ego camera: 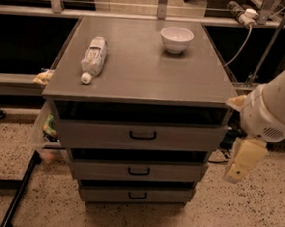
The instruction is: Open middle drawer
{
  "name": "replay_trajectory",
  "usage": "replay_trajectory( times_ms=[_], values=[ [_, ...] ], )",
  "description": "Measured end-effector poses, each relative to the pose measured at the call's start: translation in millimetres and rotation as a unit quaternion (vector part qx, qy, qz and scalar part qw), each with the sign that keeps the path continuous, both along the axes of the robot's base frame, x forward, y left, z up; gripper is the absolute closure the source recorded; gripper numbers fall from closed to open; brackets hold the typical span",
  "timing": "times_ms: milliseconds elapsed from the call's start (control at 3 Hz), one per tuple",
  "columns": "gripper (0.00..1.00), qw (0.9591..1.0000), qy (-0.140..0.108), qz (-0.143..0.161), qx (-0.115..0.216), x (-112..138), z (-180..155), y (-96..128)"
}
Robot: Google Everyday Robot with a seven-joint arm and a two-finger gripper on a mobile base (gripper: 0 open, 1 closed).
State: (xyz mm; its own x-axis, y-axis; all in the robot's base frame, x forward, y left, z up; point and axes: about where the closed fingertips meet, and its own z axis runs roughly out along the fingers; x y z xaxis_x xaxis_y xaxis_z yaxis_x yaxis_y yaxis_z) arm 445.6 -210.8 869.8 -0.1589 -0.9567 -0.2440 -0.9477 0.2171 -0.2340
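The grey metal cabinet [140, 76] stands in the middle of the camera view with three drawer fronts. The middle drawer [138, 170] is the second front, wide and shallow, with a small black bar handle [139, 171]. It sits about flush with the other fronts. My gripper [243, 163] hangs cream-coloured below the white arm [273, 108], right of the cabinet and level with the top and middle drawers. It touches nothing and holds nothing.
A plastic bottle [93, 57] lies on the cabinet top and a white bowl [176, 39] stands at the back. The top drawer [142, 135] and bottom drawer [137, 195] flank the middle one. A black pole [20, 189] leans at lower left. Cables [242, 39] hang at right.
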Motion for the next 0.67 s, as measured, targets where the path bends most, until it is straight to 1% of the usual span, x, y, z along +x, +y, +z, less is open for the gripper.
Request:
replay_trajectory(
  times_ms=[333,667],
  values=[
    [0.00,0.9998,0.011,0.015,0.012,4.1,-65.0,3.4],
    [0.00,0.9982,0.031,0.023,0.046,16.1,-164.8,12.0]
  ],
)
